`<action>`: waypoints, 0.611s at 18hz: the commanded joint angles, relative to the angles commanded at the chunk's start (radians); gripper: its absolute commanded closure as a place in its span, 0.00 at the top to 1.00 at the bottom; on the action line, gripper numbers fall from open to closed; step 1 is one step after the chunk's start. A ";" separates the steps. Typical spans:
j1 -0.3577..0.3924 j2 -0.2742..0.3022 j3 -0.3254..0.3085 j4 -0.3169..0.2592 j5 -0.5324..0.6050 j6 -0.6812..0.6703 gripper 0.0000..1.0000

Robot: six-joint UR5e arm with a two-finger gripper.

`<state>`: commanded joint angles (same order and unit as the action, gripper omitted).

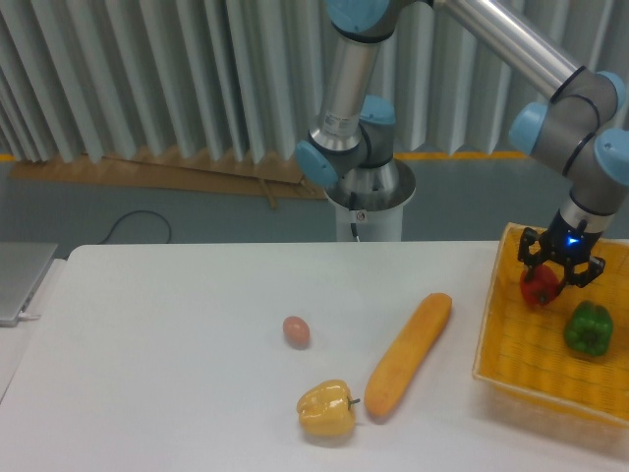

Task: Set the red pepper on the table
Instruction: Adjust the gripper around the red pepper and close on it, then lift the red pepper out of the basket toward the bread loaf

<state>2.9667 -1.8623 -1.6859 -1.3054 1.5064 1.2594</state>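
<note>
The red pepper (540, 286) is small and glossy, and sits inside the yellow woven basket (521, 366) at the right edge of the view. My gripper (557, 277) comes down from above with its dark fingers closed around the pepper's top and sides. The pepper's stem is hidden by the fingers. The white table (177, 374) spreads out to the left of the basket.
A green bell pepper (588, 328) lies in the basket just right of the red one. On the table lie a long orange vegetable (409, 354), a yellow bell pepper (326, 409) and a small pinkish egg-shaped item (296, 331). A laptop corner (20, 280) sits far left.
</note>
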 joint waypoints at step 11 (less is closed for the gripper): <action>-0.041 0.066 0.106 -0.181 0.002 -0.040 0.11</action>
<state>2.9254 -1.7964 -1.5801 -1.4862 1.5079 1.2197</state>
